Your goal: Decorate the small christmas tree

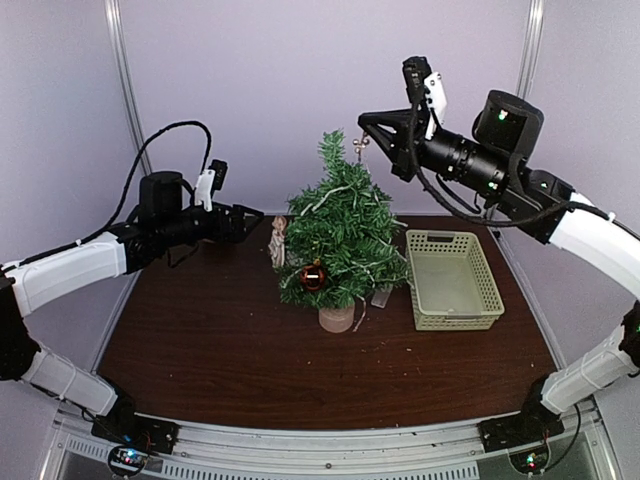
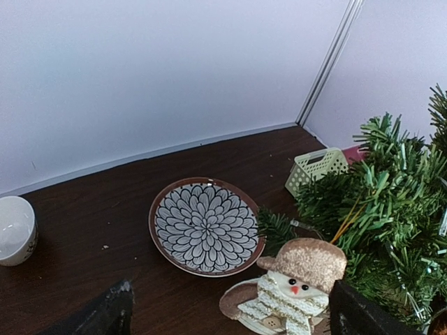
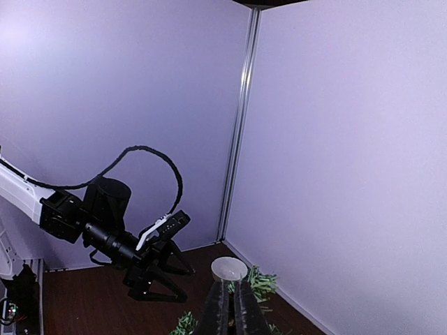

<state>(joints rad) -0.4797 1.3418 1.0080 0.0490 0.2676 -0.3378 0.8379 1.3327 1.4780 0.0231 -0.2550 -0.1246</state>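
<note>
The small christmas tree (image 1: 340,235) stands mid-table on its beige base (image 1: 336,318), with a red ball (image 1: 313,276) on its front. A snowman ornament (image 1: 278,242) sits at its left side. In the left wrist view the snowman (image 2: 293,286) lies between my open fingers, close to the right one (image 2: 363,314), against the branches (image 2: 391,202). My left gripper (image 1: 250,222) is open just left of it. My right gripper (image 1: 365,130) is at the tree's tip, fingers (image 3: 220,310) shut on a small pale ornament (image 1: 360,146).
A pale green basket (image 1: 455,278) stands right of the tree. Behind the tree lies a flower-patterned plate (image 2: 206,225), and at the back left stands a white cup (image 2: 14,230). A small tag (image 1: 381,297) lies by the base. Purple walls close the back and sides.
</note>
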